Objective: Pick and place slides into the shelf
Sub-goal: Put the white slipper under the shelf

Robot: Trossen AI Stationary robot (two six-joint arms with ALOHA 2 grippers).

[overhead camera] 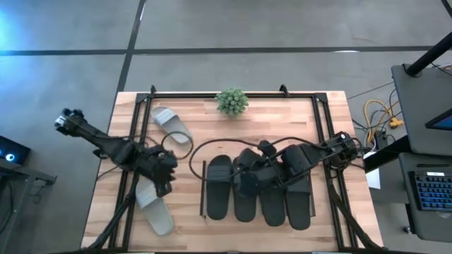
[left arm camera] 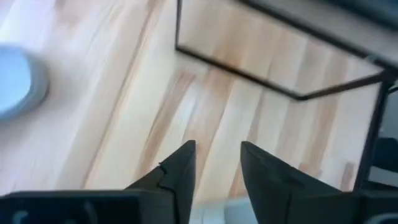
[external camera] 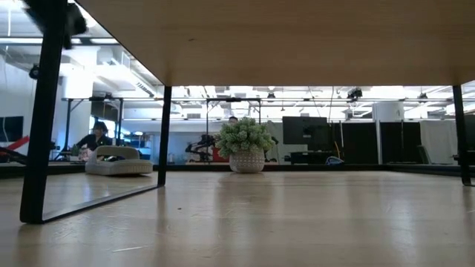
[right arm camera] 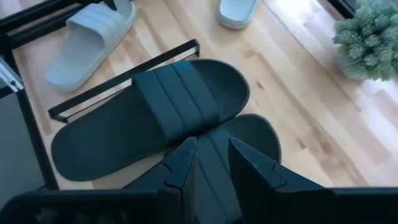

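The left gripper [overhead camera: 164,178] hovers above a light grey rubber slide sandal [overhead camera: 155,206] lying on the wooden bench [overhead camera: 191,127]. Its fingers [left arm camera: 180,171] stand partly apart and hold nothing. The second light grey sandal [overhead camera: 171,125] lies well beyond it.

The right gripper [overhead camera: 248,173] hangs over four black rubber slides [overhead camera: 258,190] set side by side on the low shelf [overhead camera: 204,190]. Its fingers stand slightly apart; contact with the sandal below cannot be determined.

Step in hand, as judged: picking the nearer grey sandal. Next move: lower, straddle the strap or edge, close.
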